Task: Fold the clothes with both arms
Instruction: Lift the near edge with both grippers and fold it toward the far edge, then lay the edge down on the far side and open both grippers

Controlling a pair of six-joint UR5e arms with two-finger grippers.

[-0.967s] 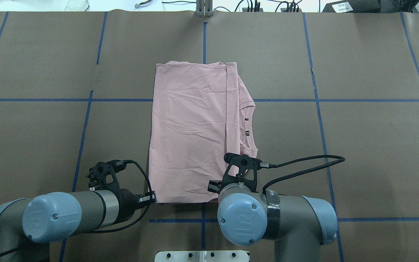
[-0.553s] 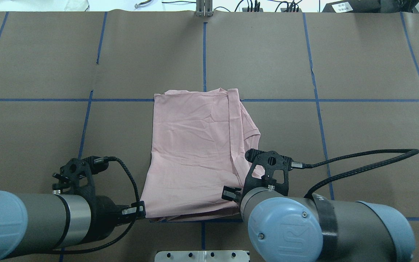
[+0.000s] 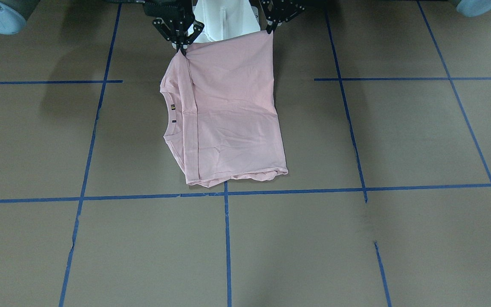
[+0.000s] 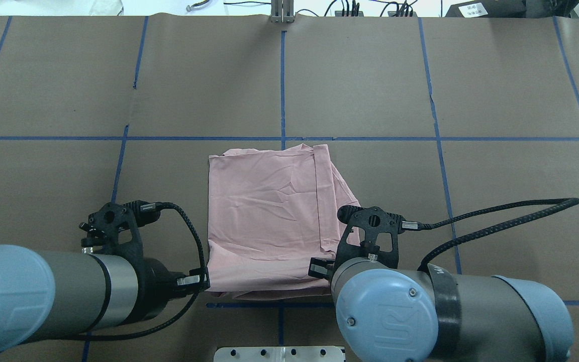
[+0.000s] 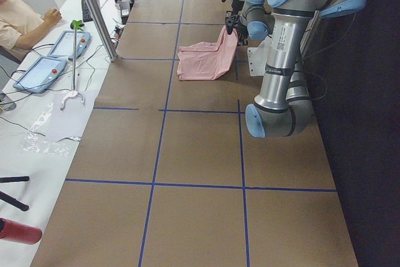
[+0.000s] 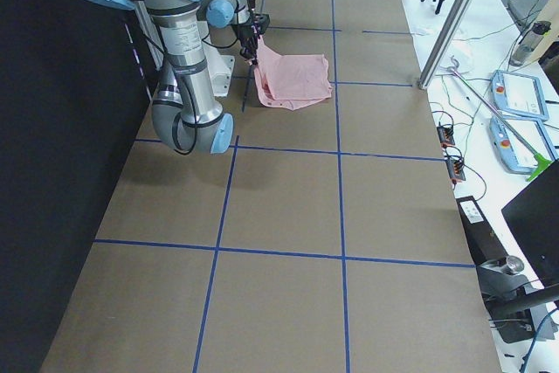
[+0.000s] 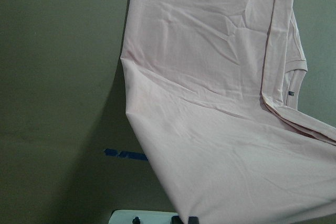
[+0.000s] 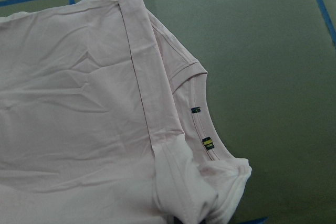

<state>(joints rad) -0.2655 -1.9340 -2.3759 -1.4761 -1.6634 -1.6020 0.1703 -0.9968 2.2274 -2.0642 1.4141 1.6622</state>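
The pale pink T-shirt (image 4: 264,221), folded lengthwise, has its far part on the brown table (image 4: 495,90) and its near edge lifted. My left gripper (image 3: 270,29) is shut on one near corner and my right gripper (image 3: 181,46) is shut on the other. In the overhead view the left gripper (image 4: 203,282) is at the shirt's near left corner; the right gripper is at the near right corner. The collar with small tags (image 8: 202,142) lies on the shirt's right side. The shirt also fills the left wrist view (image 7: 210,103). No print shows.
The white pedestal base (image 4: 279,353) stands just behind the lifted edge. Blue tape lines (image 4: 282,75) grid the table. A metal post (image 5: 94,14), tablets (image 5: 40,70) and a seated person (image 5: 19,17) are on the far side of the table.
Both arms have moved up with the near edge held. The shirt's far edge has slid toward the robot, past the blue cross line.
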